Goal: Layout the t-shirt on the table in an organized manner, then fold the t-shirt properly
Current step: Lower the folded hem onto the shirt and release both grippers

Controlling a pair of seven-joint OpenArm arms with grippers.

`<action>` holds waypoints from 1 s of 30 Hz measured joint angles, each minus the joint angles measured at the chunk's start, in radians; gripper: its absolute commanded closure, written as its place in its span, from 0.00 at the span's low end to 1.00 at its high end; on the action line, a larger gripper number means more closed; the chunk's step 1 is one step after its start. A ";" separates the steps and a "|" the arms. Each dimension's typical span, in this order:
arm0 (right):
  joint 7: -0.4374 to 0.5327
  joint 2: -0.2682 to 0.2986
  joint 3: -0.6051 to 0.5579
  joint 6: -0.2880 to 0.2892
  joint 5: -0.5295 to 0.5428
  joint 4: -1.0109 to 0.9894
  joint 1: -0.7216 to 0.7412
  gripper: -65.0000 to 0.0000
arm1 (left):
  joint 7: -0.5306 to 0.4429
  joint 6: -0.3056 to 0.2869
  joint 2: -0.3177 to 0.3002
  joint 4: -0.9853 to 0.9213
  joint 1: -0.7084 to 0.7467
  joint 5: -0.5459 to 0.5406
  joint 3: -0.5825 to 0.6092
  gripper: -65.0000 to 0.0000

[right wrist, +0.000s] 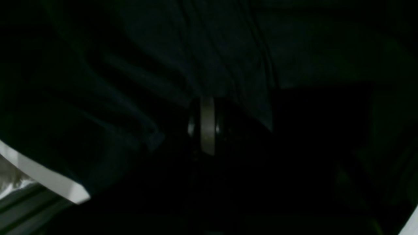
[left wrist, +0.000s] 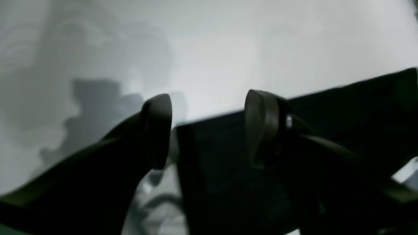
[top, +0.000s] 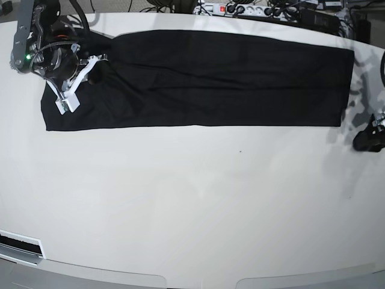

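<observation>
The black t-shirt (top: 198, 78) lies as a long flat band across the far half of the white table (top: 192, 198). My right arm (top: 51, 60) is over the shirt's left end. In the right wrist view, my right gripper (right wrist: 203, 125) is shut on the t-shirt (right wrist: 212, 55), and folds of fabric bunch toward its tips. My left gripper (top: 368, 139) sits just off the shirt's near right corner. In the left wrist view it (left wrist: 209, 130) is open, well above the table (left wrist: 228, 49), with the shirt's corner (left wrist: 212, 156) showing between the fingers.
A power strip and cables (top: 240, 9) lie along the table's back edge. A slotted strip (top: 21, 247) sits at the near left edge. White tabletop spreads in front of the shirt.
</observation>
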 measured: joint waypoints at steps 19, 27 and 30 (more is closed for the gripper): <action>-0.005 0.000 0.000 0.022 0.003 0.000 0.000 1.00 | -0.291 0.061 0.043 -0.220 0.232 0.182 -0.041 0.44; -0.008 0.000 0.000 0.022 0.003 0.000 0.002 1.00 | -0.317 -0.003 0.142 -0.232 0.196 0.168 -0.041 0.44; -0.009 0.000 0.000 0.022 0.003 0.000 0.003 1.00 | -0.323 -0.003 0.160 -0.232 0.196 0.135 -0.041 0.44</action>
